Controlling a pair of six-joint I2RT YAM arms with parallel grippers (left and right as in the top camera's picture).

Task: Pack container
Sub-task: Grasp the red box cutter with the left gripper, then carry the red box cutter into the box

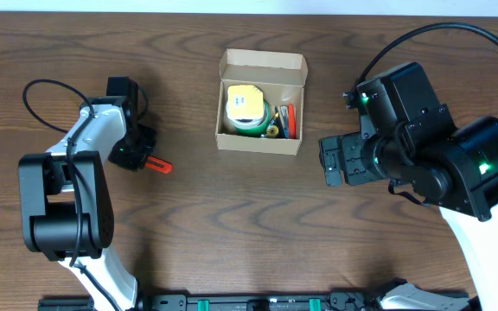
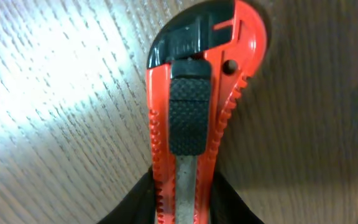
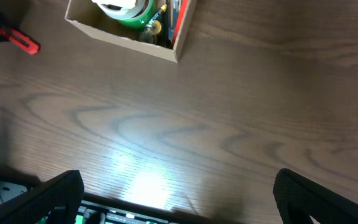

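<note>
Two robot arms at a dark wooden table (image 1: 232, 229), an open cardboard box between them.
At left, the left gripper (image 1: 144, 160) is clamped on a red and black cutter (image 2: 191, 112) lying on the table. The container (image 1: 262, 59) sits mid-table toward the far edge, flap up, holding yellow and green rolls (image 1: 247, 111). At right, the right gripper (image 1: 328, 161) hovers spread wide, empty.

Glare on table (image 3: 145, 180), wrist cams
</note>
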